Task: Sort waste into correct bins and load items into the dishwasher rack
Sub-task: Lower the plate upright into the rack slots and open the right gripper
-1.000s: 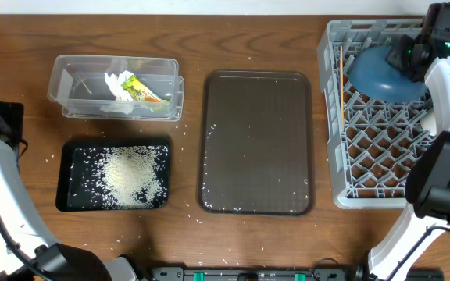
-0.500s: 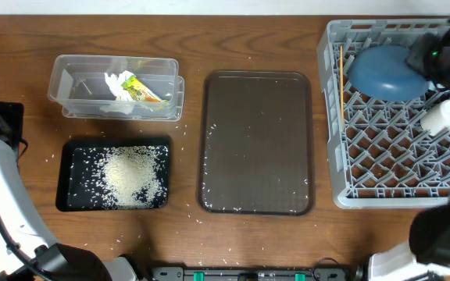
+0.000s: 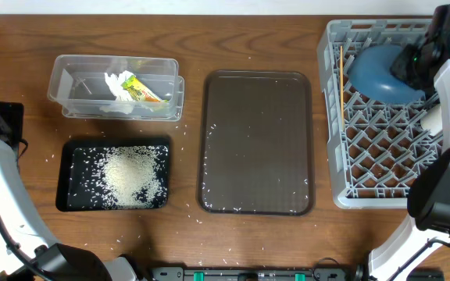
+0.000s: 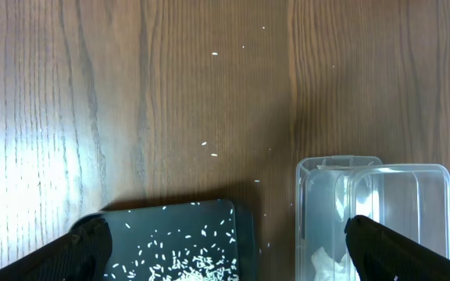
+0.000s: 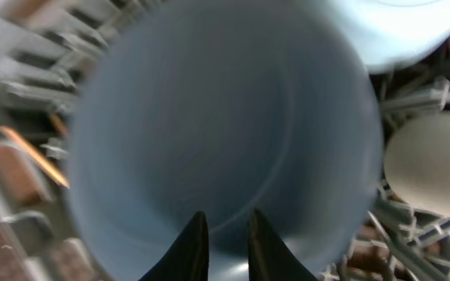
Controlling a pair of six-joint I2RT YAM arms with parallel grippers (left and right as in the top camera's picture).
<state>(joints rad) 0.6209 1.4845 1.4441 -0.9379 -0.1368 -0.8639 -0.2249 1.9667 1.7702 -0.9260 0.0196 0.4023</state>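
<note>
Your right tool (image 5: 223,242) looks part open in front of the large dark blue bowl (image 3: 377,72), though blur hides contact. I'd judge the bowl sits in the grey lattice dishwasher rack (image 3: 328,140). Your left tool (image 4: 237,246) hangs released.

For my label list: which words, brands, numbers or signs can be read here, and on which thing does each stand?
None can be read.
The snack wrapper in the clear tub has coloured print, too small to read.
No other text shows.
</note>
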